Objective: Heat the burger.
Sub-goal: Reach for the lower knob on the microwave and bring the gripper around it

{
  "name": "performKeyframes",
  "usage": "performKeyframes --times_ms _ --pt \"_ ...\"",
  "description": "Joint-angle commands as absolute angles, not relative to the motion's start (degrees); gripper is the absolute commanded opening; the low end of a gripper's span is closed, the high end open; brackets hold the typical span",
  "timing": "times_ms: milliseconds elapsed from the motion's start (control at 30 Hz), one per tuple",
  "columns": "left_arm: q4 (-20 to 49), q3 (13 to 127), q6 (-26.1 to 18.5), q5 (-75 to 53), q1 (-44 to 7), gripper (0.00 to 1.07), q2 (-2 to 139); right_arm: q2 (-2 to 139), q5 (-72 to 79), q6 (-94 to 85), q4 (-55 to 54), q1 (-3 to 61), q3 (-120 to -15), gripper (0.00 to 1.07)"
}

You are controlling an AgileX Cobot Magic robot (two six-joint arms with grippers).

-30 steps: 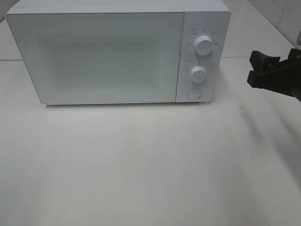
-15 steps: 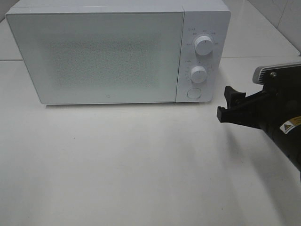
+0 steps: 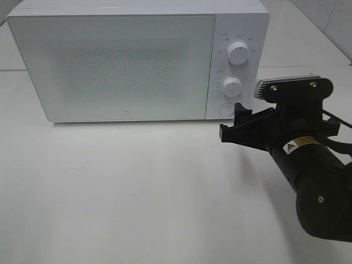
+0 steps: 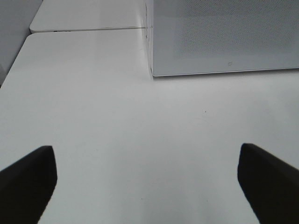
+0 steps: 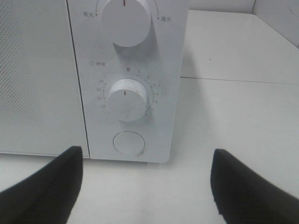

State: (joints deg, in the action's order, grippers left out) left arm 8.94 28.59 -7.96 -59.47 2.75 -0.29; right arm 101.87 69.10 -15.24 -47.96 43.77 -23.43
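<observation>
I could not see the burger in any of my views. The microwave (image 3: 110,66) stood along the far edge of the worktop (image 3: 137,192), and its door (image 3: 121,60) was shut. The door's window was milky and dotted, so I could not tell if the burger sat inside. My right fingers (image 5: 42,186) were spread wide with nothing between them. They hung well above the worktop, close in front of the round button (image 5: 129,143) under the two dials, but not touching it. The lower dial (image 5: 127,100) pointed straight up at zero. My left fingers (image 4: 28,179) were wide apart too and held nothing. They hovered over the bare worktop near the left front corner of the microwave. I thought the next job was to press that button to pop the door, so the task looked to be at an early step. A burger is light and soft, I think. The bun squashes if you pinch hard, its shiny top could be slippery, and the layers can slide apart. I would hold it low on both sides with a gentle squeeze and keep it flat.
</observation>
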Motion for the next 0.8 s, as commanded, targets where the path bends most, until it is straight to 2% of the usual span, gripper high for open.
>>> performKeyframes --times_ms 33,667,800 --pt "9.3 28.5 -7.6 -59.1 3.0 0.98 -1.8 103.2 77.3 -16.7 -48.9 44.5 -26.2 0.74" --pt "9.3 28.5 -7.6 -59.1 3.0 0.98 -1.8 103.6 76.3 -17.5 -48.5 44.3 -29.2 0.74" --pt "9.3 28.5 -7.6 -59.1 3.0 0.98 -1.8 104.3 75.0 -16.6 -47.8 42.0 -31.4 0.74"
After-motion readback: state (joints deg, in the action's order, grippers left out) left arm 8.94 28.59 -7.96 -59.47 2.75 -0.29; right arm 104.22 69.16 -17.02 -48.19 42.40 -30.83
